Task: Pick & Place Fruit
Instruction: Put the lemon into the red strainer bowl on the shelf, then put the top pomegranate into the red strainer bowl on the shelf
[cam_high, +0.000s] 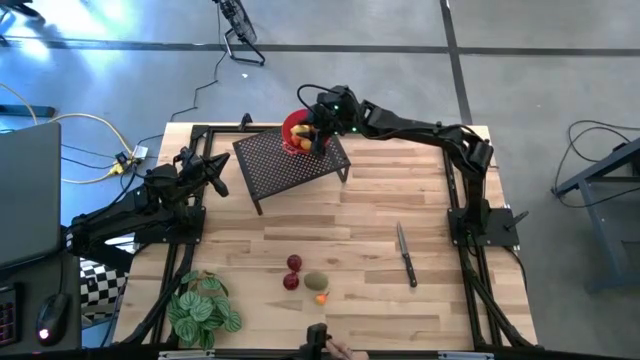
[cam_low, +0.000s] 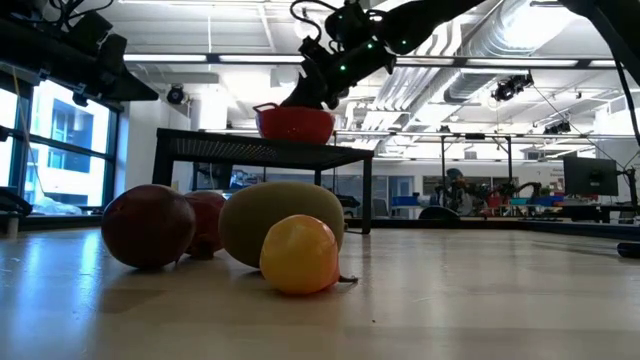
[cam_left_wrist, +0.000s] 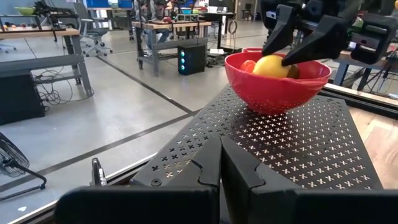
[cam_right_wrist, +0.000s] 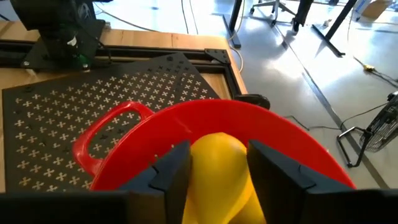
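Note:
A red mesh bowl (cam_high: 296, 131) stands on a black perforated stand (cam_high: 290, 163) at the table's far middle. My right gripper (cam_high: 318, 128) is in the bowl, shut on a yellow lemon (cam_right_wrist: 217, 168). An orange-red piece (cam_left_wrist: 249, 64) lies beside the lemon in the bowl. Two dark red balls (cam_high: 292, 272), an olive-green oval (cam_high: 316, 282) and a tiny orange fruit (cam_high: 321, 297) lie on the table near its front edge. My left gripper (cam_left_wrist: 221, 163) is shut and empty, hovering just left of the stand (cam_high: 215, 172). My right gripper pinches the lemon's two sides (cam_right_wrist: 200, 163) between its two fingers (cam_left_wrist: 283, 34). The fingers slant down into the bowl from the table's right side. The lemon sits inside the bowl, its top just above the rim (cam_left_wrist: 273, 62). Whether it rests on the other fruit cannot be told.
A knife (cam_high: 405, 255) lies on the table's right half. A green leafy plant (cam_high: 203, 308) stands at the near left corner. Bare wood lies between the stand and the loose fruit. A person's hand (cam_high: 335, 350) shows at the near edge.

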